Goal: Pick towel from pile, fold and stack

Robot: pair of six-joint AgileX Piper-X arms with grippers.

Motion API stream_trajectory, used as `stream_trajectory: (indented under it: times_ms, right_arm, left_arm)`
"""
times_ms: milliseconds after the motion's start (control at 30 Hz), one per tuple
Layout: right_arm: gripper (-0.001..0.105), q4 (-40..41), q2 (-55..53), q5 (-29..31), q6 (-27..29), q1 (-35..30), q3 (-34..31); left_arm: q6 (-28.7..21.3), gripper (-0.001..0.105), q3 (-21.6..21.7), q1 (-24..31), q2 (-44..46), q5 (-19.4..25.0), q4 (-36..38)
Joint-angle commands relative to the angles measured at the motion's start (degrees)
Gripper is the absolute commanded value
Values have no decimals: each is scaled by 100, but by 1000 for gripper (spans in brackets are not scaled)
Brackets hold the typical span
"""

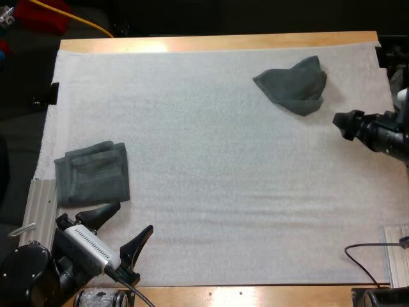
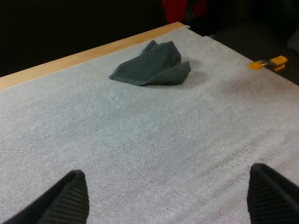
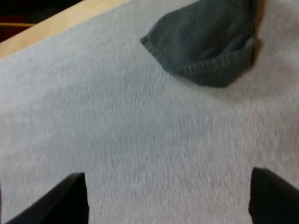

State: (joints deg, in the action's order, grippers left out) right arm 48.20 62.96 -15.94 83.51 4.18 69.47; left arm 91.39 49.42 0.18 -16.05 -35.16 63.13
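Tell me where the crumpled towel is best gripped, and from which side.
Take the thick hemmed corner of the crumpled towel that points toward the open right claw, coming in from the right and straddling the hem. That corner looks bunched and slightly lifted off the mat; the far-left part lies flatter.

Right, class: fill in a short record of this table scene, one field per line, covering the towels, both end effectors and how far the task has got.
surface: white mat on a wooden table
crumpled towel: far right part of the mat, nothing touching it
folded towel: near left part of the mat, lying flat
left end effector: open, empty, just on the near side of the folded towel
right end effector: open, empty, close to the crumpled towel but apart from it
task stage: one towel folded, the crumpled one not yet picked
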Motion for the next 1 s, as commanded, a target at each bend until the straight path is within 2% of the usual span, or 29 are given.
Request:
stream_trajectory:
  times_ms: [0,433,633,967]
  right_arm:
    - [69,-103,61,-77,-103,11,62]
    - [69,-1026,1178,-102,-853,14,62]
    - [69,-1424,1750,-53,-1058,223,62]
    - [69,-2246,2586,239,-1968,419,72]
  left_arm:
    - [-4,69,40,-18,-12,-55,20]
    - [-4,69,40,-18,-12,-55,20]
    - [-4,69,40,-18,-12,-55,20]
    - [-4,69,40,-18,-12,-64,204]
